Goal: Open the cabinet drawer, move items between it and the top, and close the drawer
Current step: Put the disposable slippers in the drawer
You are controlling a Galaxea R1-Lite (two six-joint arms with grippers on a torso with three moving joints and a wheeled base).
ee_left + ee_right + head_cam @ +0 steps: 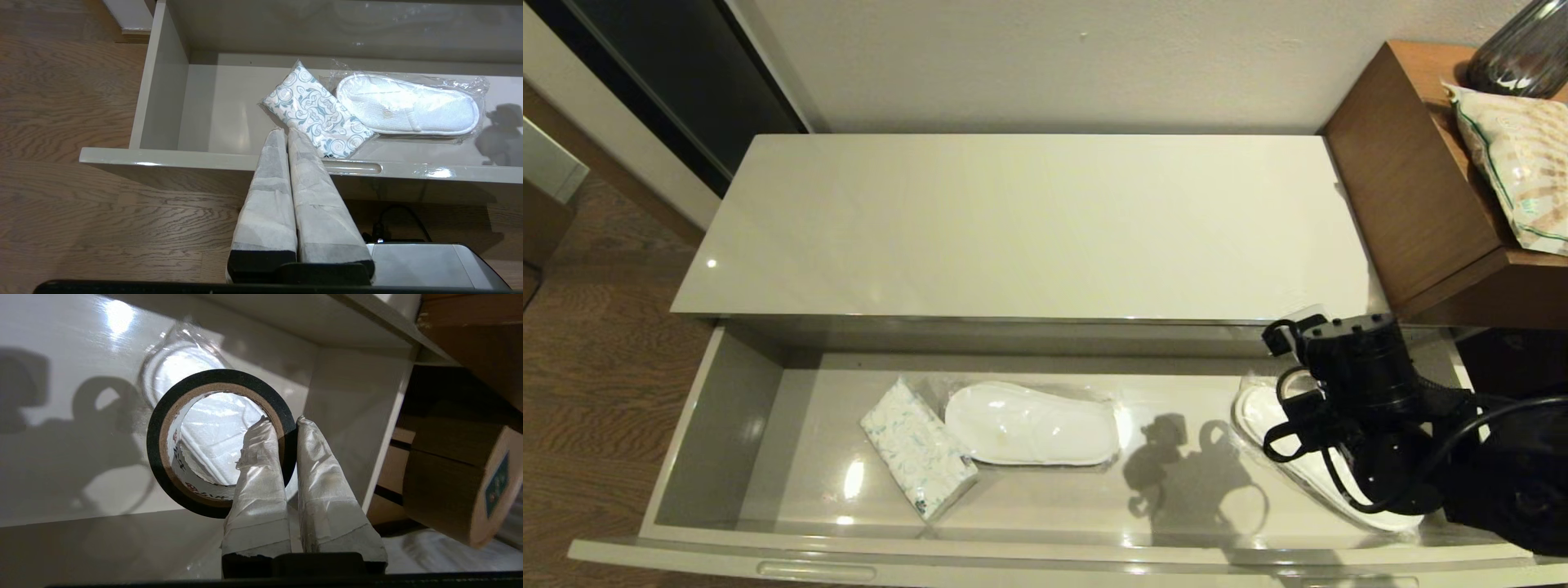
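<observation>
At the right of the head view, the right hand (pixel 288 428) pinches the tape roll's (pixel 163 428) wall over the open drawer (pixel 719 425); the left hand (pixel 288 134) is closed, empty.

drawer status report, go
Right tool shut on tape roll over open drawer. Left tool shut, parked. Tissue pack in drawer. Nothing blocking.

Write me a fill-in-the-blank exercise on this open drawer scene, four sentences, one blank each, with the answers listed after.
1. The right gripper is shut on the wall of a black ____ roll.
2. The tissue pack lies inside the open ____.
3. Beside the tissue pack lies a plastic-wrapped white ____.
4. The left gripper, hanging outside the drawer's front, has its fingers ____.

Missing words: tape; drawer; slipper; shut
</observation>
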